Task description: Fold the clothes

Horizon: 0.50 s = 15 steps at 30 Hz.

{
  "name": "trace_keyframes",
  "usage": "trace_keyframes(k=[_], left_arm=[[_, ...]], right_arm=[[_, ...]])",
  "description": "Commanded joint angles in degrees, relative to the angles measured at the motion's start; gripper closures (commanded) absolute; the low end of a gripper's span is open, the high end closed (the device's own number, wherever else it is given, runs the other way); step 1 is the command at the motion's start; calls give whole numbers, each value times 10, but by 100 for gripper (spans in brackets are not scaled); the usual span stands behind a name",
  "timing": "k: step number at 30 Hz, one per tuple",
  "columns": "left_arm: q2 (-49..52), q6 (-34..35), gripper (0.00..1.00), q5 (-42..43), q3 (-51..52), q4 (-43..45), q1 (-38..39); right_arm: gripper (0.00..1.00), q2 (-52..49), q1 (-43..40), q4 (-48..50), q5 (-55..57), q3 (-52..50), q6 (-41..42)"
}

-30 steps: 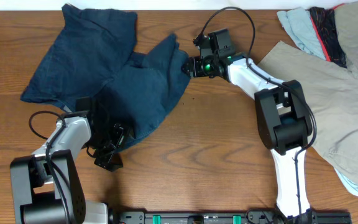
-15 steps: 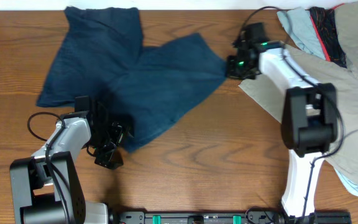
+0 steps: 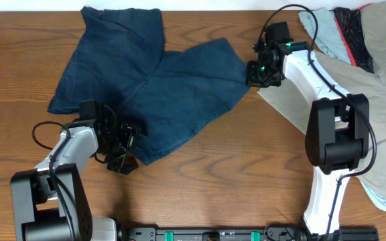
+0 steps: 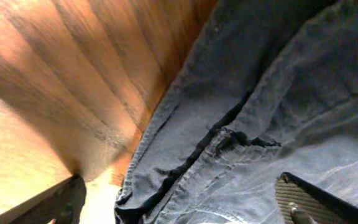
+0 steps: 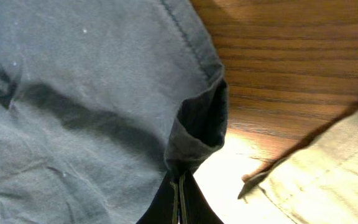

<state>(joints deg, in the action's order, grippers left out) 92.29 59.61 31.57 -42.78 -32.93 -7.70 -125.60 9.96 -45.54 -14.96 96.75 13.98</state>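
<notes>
Shorts (image 3: 153, 87) lie opened out and rumpled across the left-centre of the table (image 3: 233, 191), with no fold made yet! The right gripper (image 3: 252, 74) pinches 1 leg's hem corner beside the khaki garment (image 3: 354, 127). The left gripper (image 3: 123, 142) has its fingers spread wide over the near edge. By my read this is the flattening stage, with every fold ahead.

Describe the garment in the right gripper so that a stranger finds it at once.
On the wooden table, left of centre, the dark navy shorts lie spread. The right gripper pinches their hem. Nearby, the khaki garment and the light blue cloth are pale.
</notes>
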Motion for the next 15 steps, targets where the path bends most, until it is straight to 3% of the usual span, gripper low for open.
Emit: trace_keyframes(k=[1,2,5,6,9,15], left_arm=[[21,-5,29,-37,17,12,15],[21,-3,45,-49,17,14,20],[21,-4,75,-101,17,28,28],[21,-7,92,-116,17,31,29],[21,-16,94,-143,16,40,14],[21,-100,94,-143,-16,80,-85]], right_arm=[[99,8,5,-1,2,-2,-10],[99,8,5,-1,2,-2,-10],[99,8,5,-4,2,-2,-10],[99,8,4,-6,2,-2,-9],[99,9,5,-21,2,-2,-7],[99,9,19,-85,-3,-2,19]])
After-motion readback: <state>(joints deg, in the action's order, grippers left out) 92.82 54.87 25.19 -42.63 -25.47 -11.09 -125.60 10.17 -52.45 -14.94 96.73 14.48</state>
